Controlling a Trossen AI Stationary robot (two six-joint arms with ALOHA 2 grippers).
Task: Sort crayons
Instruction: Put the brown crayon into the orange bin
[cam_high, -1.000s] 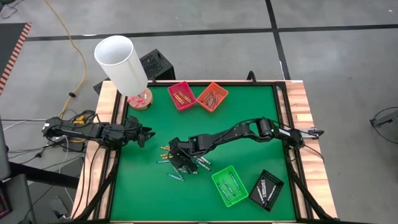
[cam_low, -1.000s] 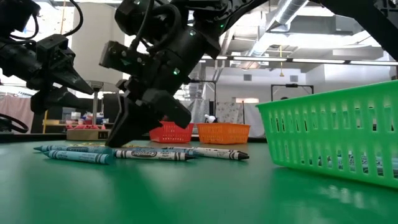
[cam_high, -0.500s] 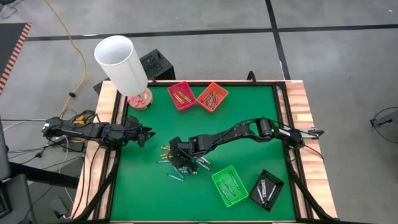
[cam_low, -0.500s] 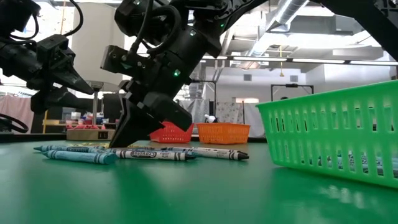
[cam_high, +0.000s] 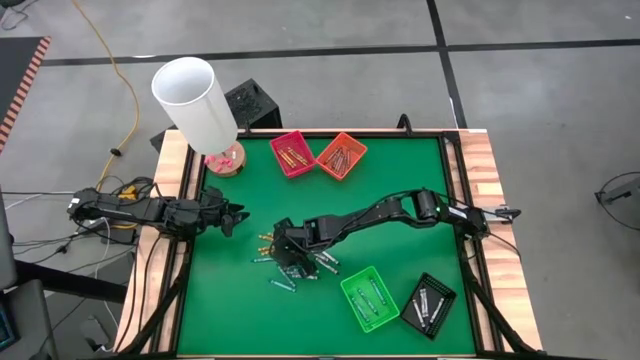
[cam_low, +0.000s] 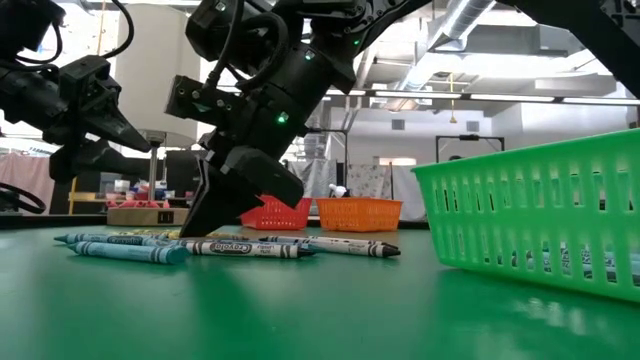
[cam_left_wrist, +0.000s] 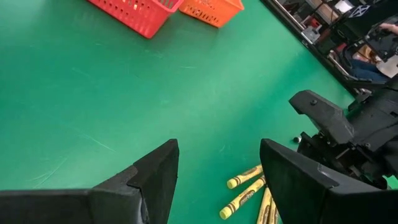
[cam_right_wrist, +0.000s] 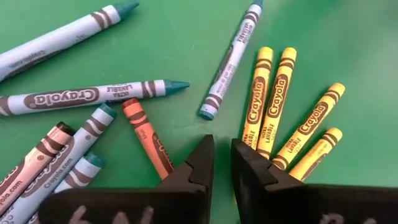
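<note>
Several crayons (cam_high: 295, 268) in yellow, orange, teal and blue lie loose in a pile on the green table. My right gripper (cam_right_wrist: 222, 149) points down into the pile, fingertips at the table surface in the low view (cam_low: 200, 230). Its fingers stand a narrow gap apart and nothing shows between them. Yellow crayons (cam_right_wrist: 273, 112) lie beside one finger, an orange crayon (cam_right_wrist: 148, 142) beside the other. My left gripper (cam_high: 235, 215) waits open over the table's left edge, also seen in the left wrist view (cam_left_wrist: 217, 168). My right gripper comes slanting down from the table's right. The ends of the yellow crayons (cam_right_wrist: 252, 140) and of the orange crayon (cam_right_wrist: 163, 163) run behind its fingers. I cannot tell whether the fingers touch them.
A red tray (cam_high: 292, 154) and an orange tray (cam_high: 341, 155) stand at the far edge. A green tray (cam_high: 370, 298) and a black tray (cam_high: 428, 303) stand at the near right, all holding crayons. A tall white cylinder (cam_high: 195, 100) stands at the far left corner.
My right gripper has shifted slightly toward the table's far edge, staying down among the crayons. The crayons lie as before.
</note>
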